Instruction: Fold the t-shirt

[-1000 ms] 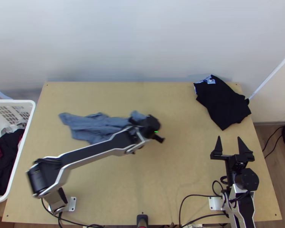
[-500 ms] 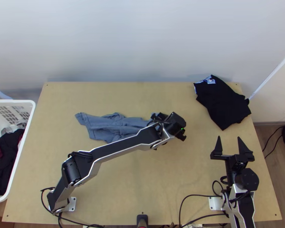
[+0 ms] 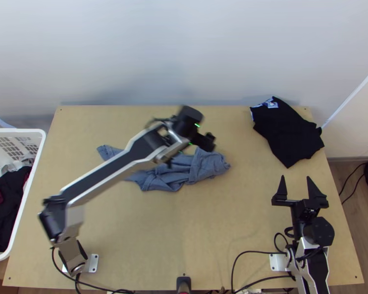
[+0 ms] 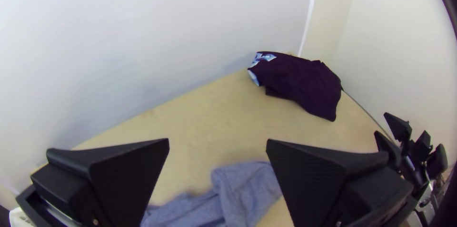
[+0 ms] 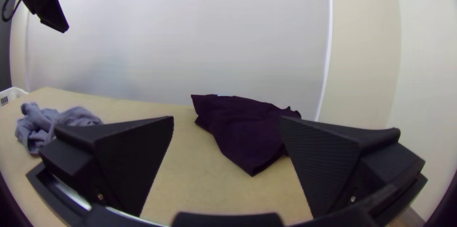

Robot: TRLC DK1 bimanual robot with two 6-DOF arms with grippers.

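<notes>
Jaws wide and holding nothing, the left gripper (image 3: 198, 132) is above the tabletop's far half, where the blue t-shirt (image 3: 208, 164) lies bunched. The right gripper (image 3: 296, 178), also wide and empty, is near the right edge.

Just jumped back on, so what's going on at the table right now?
Nothing is being held at the moment. The left arm's gripper is up over the far side of the table, jaws apart and empty. Below it the blue shirt lies bunched, not folded. The right arm's gripper is near the table's right side, also open and empty. A dark garment lies at the far right corner.
</notes>
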